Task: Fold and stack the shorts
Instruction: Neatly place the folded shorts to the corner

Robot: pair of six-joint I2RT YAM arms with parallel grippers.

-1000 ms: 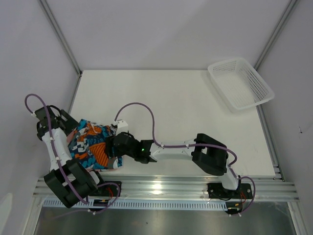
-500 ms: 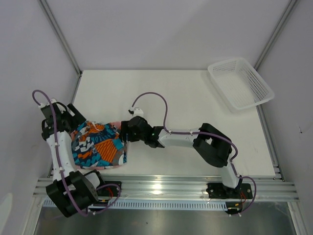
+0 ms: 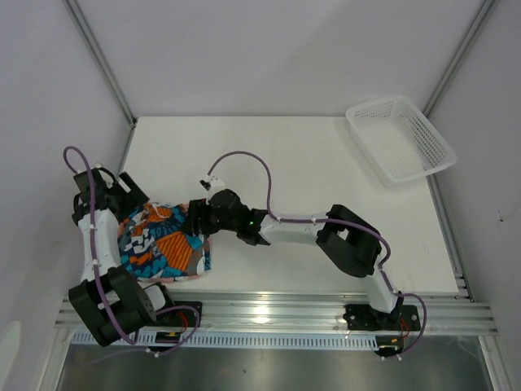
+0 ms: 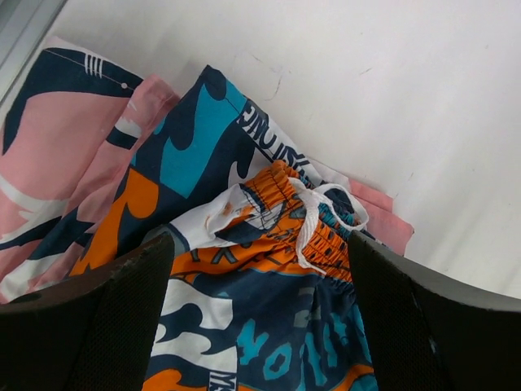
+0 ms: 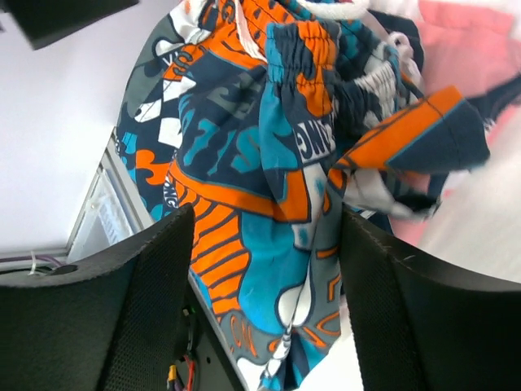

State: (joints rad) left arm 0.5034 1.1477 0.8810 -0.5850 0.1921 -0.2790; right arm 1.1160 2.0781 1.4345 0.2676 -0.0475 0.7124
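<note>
The patterned shorts (image 3: 159, 244) are laid folded upon the pink shorts (image 4: 49, 159). Above the pink shorts, the left gripper (image 4: 260, 244) and right gripper (image 5: 267, 216) are held with jaws apart, presumably to grip the patterned shorts.

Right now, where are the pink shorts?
The pink shorts lie at the table's near-left corner, mostly covered by the patterned shorts; the left wrist view shows their edges.

Both my jaws hang open over the patterned shorts (image 3: 159, 244) at the near-left corner of the table (image 3: 326, 171), crowding it. The middle and far side lie free, save the mesh basket (image 3: 399, 138) at the far-right corner.
</note>
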